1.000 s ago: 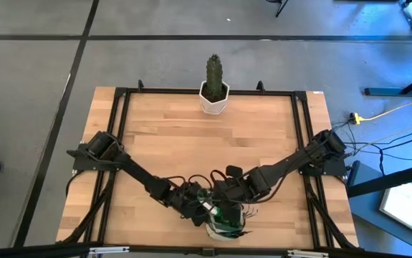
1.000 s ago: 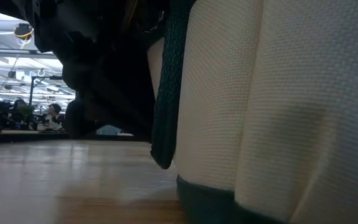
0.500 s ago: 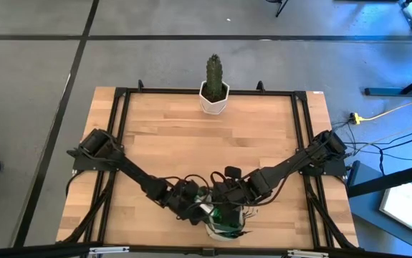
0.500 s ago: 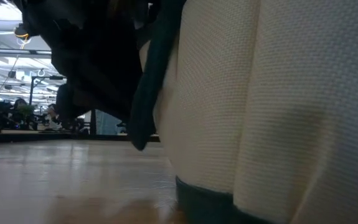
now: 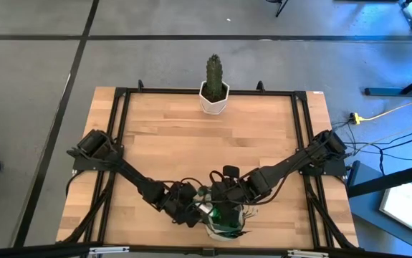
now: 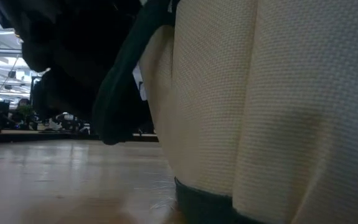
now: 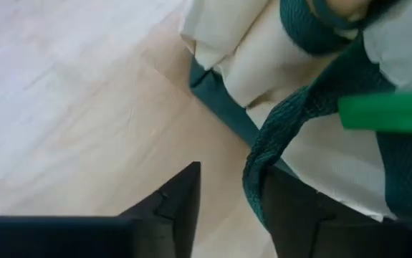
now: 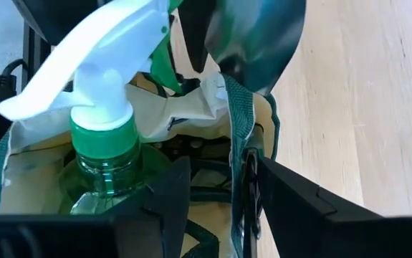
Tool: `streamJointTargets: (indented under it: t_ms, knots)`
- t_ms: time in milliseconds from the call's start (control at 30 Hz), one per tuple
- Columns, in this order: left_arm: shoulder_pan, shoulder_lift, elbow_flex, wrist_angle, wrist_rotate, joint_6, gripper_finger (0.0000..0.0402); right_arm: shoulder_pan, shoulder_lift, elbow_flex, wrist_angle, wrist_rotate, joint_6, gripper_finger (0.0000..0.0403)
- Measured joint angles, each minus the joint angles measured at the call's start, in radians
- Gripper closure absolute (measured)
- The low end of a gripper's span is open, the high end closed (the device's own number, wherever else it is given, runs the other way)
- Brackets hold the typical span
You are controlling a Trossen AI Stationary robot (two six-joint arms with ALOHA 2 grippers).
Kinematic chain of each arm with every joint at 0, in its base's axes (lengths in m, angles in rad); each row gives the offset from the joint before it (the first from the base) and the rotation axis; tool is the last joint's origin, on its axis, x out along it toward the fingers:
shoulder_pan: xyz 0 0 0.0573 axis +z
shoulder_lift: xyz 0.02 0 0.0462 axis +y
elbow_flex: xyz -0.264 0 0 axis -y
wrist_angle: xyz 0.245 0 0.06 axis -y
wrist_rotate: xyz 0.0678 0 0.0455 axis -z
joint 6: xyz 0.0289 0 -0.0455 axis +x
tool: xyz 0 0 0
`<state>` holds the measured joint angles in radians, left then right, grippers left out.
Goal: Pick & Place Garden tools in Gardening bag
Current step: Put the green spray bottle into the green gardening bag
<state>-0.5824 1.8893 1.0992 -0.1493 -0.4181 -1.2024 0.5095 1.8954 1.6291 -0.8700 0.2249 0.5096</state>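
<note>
Table's near edge: gardening bag, both arms crowding it.

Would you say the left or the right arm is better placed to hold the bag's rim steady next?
Probably right: the right gripper straddles the gardening bag rim, while the left gripper stands open beside its handle.

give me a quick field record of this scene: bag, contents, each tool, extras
bag: gardening bag at the table's near edge, upright
contents: green spray bottle with white trigger head inside; a silver trowel blade sticks up at the rim
left tool: open, beside the bag, a dark green handle strap between its fingers
right tool: open, straddling the bag's rim
extras: cactus in a white pot at the far edge
</note>
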Motion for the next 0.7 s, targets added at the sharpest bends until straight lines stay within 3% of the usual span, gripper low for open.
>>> streamJointTargets:
  t_ms: [267,467,700]
  knots:
    - [-0.031,-0.045,0.0,-0.07,-0.058,-0.044,0.0218,-0.005,0.0,0.0,0.002,0.001,-0.021,0.0238]
    - [-0.055,-0.112,0.0,-0.179,-0.145,-0.093,0.021,-0.015,0.0,0.0,0.016,0.001,-0.052,0.0238]
    - [-0.065,-0.129,0.0,-0.209,-0.163,-0.111,0.021,-0.021,0.0,0.0,0.015,0.003,-0.066,0.0238]
